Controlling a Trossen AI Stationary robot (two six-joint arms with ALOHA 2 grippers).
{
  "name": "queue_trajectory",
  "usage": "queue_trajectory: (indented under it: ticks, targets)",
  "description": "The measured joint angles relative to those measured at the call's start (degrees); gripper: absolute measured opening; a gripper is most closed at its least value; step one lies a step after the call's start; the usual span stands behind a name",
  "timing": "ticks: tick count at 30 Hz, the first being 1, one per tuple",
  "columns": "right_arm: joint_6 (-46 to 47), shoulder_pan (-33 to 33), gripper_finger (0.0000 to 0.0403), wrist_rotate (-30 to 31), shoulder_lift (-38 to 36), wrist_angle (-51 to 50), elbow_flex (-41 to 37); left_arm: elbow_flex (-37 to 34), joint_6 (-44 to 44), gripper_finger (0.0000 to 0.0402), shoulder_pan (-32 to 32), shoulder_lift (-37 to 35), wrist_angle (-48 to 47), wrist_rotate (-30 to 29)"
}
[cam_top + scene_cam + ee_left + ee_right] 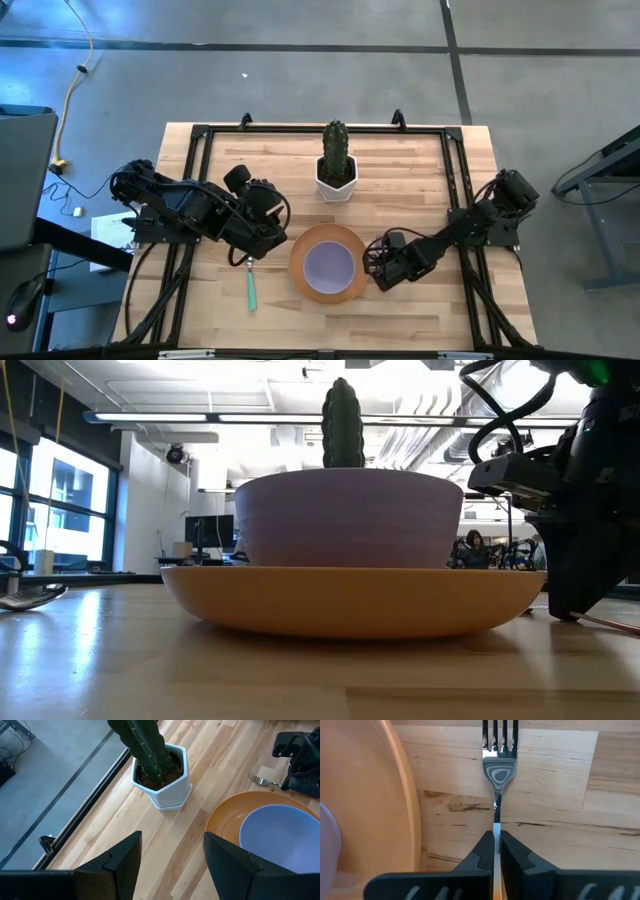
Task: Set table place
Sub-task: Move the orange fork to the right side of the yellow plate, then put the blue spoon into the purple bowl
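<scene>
The orange plate [300,272] lies on the table [430,310] with the lavender bowl [330,264] standing in it; both fill the low view, the plate [350,600] under the bowl [350,520]. The green-handled spoon [251,288] lies flat left of the plate. My left gripper [170,865] is open and empty, above the table between the spoon and the cactus pot. My right gripper [496,845], just right of the plate [365,810], is shut on the fork [499,770]. My right gripper pinches the fork's thin handle [496,827] between its two fingertips, just behind the neck. The fork sticks out ahead of the fingers, along them, tines [500,732] forward. It lies level and low over the wood beside the plate's rim; whether it rests on the table I cannot tell.
A cactus in a white pot [336,170] stands at the far middle of the table, behind the plate. A black frame rail [320,130] runs round the tabletop. Bare wood shows near the front edge and right of the plate.
</scene>
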Motion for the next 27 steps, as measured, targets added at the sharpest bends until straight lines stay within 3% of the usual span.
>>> queue_trajectory:
  ticks: [16,27]
  targets:
    - [-0.1,0.0,0.0051,0.7,-0.2,-0.9,0.8,0.0,0.2,0.0200,0.0,0.0,0.0,0.2]
    - [-3.1,-0.1,0.0067,4.6,-6.5,-21.4,8.5,0.0,-0.2,0.0200,0.0,0.0,0.0,0.2]
